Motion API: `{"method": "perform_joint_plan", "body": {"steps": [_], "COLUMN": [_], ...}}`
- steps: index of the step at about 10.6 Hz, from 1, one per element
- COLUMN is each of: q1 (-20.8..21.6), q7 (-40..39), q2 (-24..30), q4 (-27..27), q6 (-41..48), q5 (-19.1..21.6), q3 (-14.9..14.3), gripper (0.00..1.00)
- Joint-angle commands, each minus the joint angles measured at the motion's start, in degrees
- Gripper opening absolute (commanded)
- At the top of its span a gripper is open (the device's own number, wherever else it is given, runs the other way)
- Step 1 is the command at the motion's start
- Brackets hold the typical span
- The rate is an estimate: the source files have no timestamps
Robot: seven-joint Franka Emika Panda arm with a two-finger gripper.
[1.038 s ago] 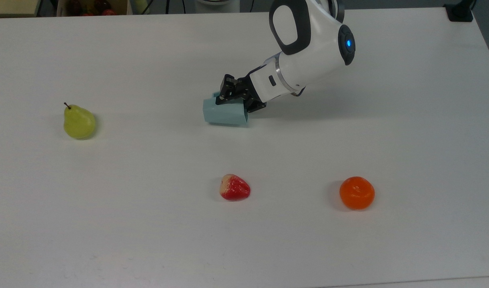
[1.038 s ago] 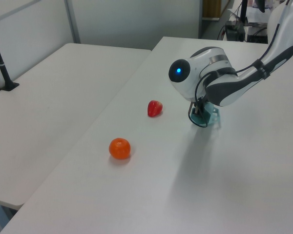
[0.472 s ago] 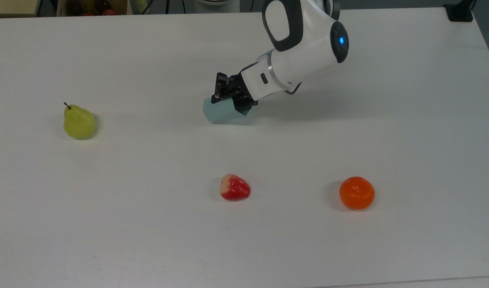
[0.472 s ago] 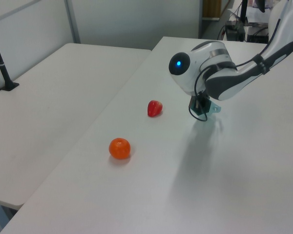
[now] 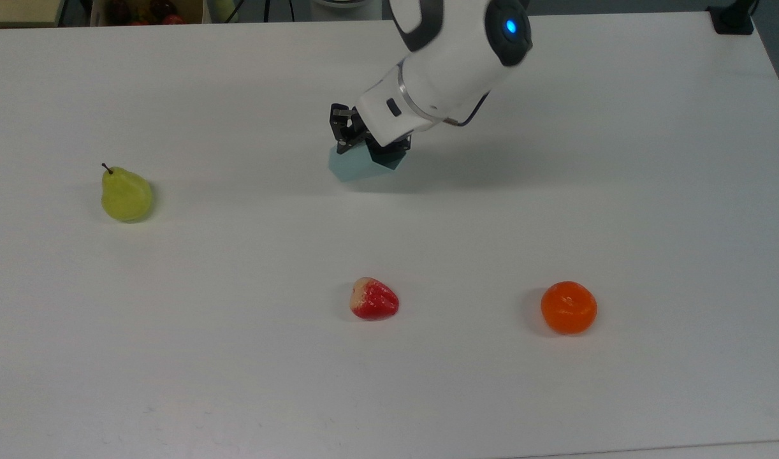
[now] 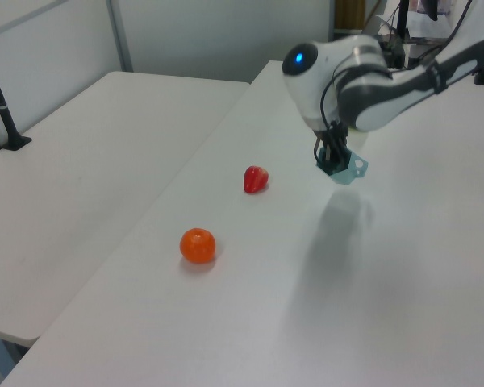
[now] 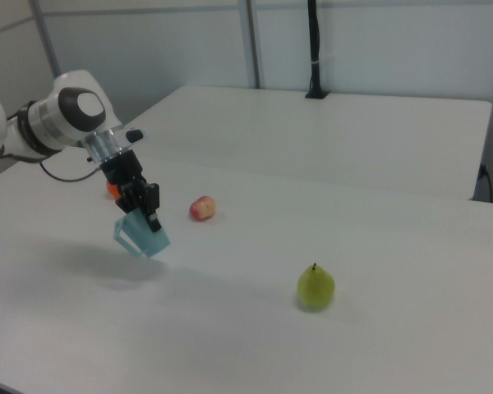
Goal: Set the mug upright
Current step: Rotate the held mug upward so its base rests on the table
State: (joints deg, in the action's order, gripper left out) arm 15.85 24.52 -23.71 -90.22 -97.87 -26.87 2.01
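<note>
The pale blue-teal faceted mug [image 5: 356,167] hangs tilted a little above the white table [image 5: 236,382], with its shadow on the surface beneath it. My gripper [image 5: 363,144] is shut on the mug's upper end, and the black fingers cover part of it. The left view shows the mug [image 6: 347,170] under the gripper [image 6: 331,155], with its small handle pointing to the left view's right. In the right view the mug [image 7: 145,235] slants below the gripper [image 7: 145,205].
A green pear [image 5: 126,194] lies at the top view's left. A red fruit [image 5: 373,299] and an orange [image 5: 568,307] sit nearer the front edge. A second white table [image 6: 81,169] stands alongside. A box of fruit [image 5: 144,11] is past the far edge.
The arm has risen and turned toward the top view's upper left. The mug, lying on its side a second ago, has come off the table and tipped toward upright.
</note>
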Motion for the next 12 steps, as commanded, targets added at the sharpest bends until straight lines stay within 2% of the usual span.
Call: {"method": "perform_joint_plan", "body": {"steps": [1,3,5,7,10,12], "q1": [-4.1,-5.5,-5.7,-6.1,-6.0,-5.9], "q7": [-13.3,-19.4,-20.9,-22.2,-22.5,-22.2], "q2": [4.1,3.8,2.6,2.2,1.8,1.8], "q4": [-1.4,-3.2,-4.9,-5.8,-6.3,-6.2], "q6": [-7.0,-13.0,-17.3,-18.8,-18.8,-18.3], "q5": [16.1,22.4,24.8,26.7,27.1,27.0], "q3": [-0.3,-0.3,-0.3,-0.3,-0.3,-0.3], "gripper": [0.00,0.00,0.01,0.03,0.19,0.25]}}
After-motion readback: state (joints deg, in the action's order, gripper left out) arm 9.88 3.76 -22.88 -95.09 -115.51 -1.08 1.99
